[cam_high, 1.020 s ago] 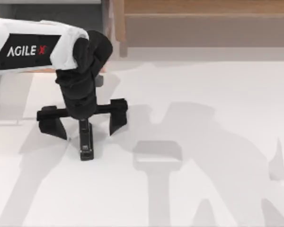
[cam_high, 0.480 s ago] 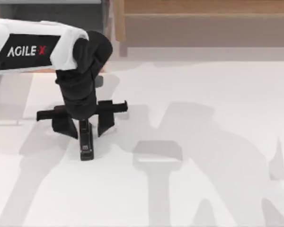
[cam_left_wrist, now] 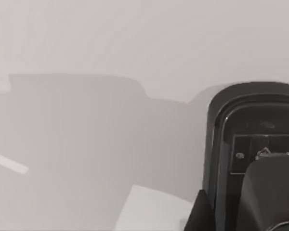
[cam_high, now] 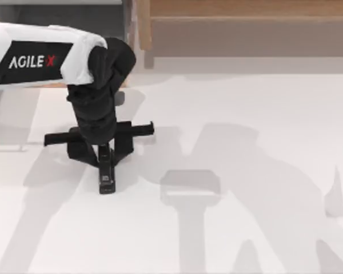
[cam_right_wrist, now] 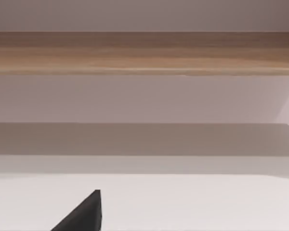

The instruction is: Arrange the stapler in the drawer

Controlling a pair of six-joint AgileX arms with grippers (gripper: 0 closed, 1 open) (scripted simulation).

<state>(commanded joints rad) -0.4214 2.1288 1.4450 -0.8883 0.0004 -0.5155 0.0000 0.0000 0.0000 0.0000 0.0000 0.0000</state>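
Left gripper (cam_high: pixel 101 149) clamped on stapler (cam_high: pixel 106 171), on table well short of drawer (cam_high: pixel 63 14); lift straight, keep level, clear drawer front before lowering in.

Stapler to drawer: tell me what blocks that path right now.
Nothing visible blocks it. The stapler lies on the white table, with the left gripper closed on its far end. Bare tabletop runs from there to the drawer at the far left edge; its opening is cut off.
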